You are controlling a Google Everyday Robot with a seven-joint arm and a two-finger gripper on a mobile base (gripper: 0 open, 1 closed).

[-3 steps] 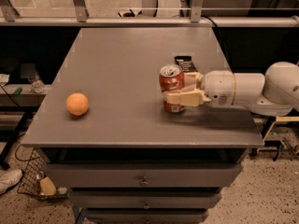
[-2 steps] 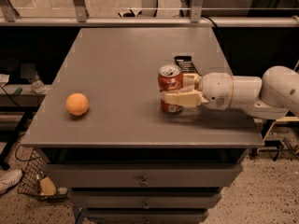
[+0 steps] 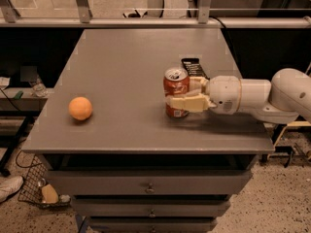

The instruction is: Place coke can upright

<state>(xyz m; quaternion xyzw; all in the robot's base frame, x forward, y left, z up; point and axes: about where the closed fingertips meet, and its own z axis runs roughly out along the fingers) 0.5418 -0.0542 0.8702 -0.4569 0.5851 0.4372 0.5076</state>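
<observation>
the coke can (image 3: 176, 87) stands upright on the tabletop (image 3: 121, 67), right of centre, with the end effector (image 3: 182, 94) reaching in level from the right and opening around its lower half, one finger (image 3: 187, 103) across the front and one behind, a side hold that likely kept the can's axis vertical as it was set down. the rear finger is mostly hidden by the can, so its contact is hard to confirm, and the black packet (image 3: 193, 66) just behind is partly covered by the wrist.

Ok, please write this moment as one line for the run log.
can: upright on table | gripper: at can, fingers opening around it from right | orange: apart, at left | packet: behind can
</observation>
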